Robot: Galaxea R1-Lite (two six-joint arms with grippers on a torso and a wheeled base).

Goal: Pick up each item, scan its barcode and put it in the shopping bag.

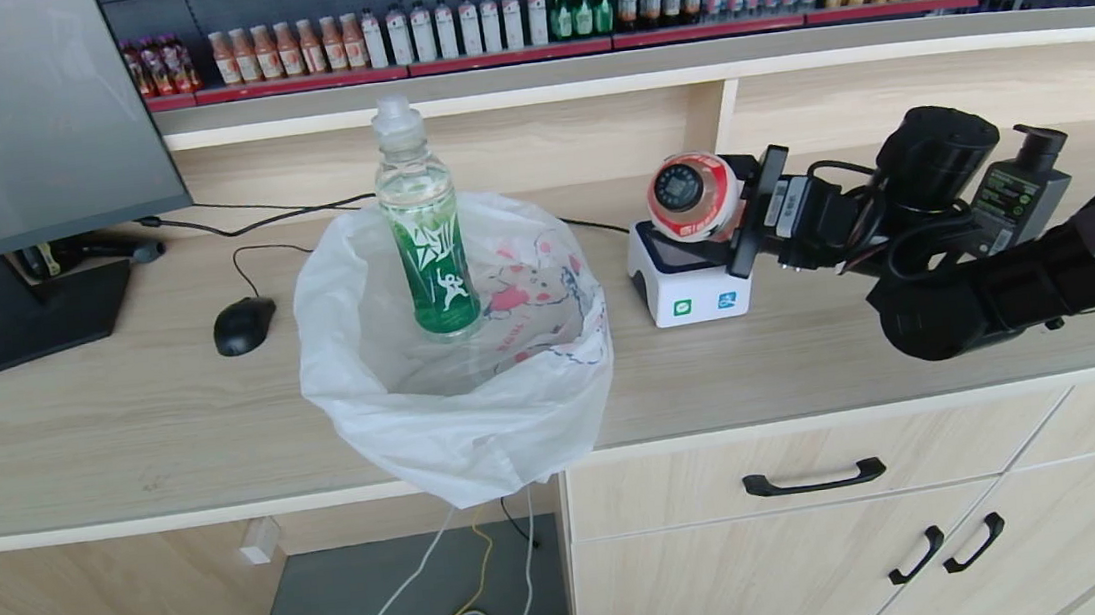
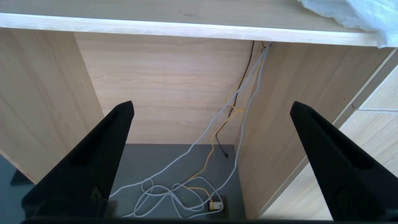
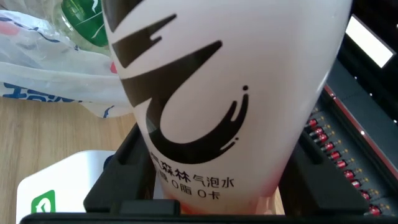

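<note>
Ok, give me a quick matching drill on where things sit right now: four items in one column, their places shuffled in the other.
Things:
1. green-labelled clear plastic bottle
2. white and red drink bottle
3. black computer mouse
4. grey pump-top bottle

Places:
A. on the wooden counter, left of the white plastic shopping bag
B. held in the right claw over the white scanner box
C. on the wooden counter beyond the right arm
D. standing upright in the white plastic shopping bag

Pairs: 1-D, 2-B, 3-A, 4-C.
</note>
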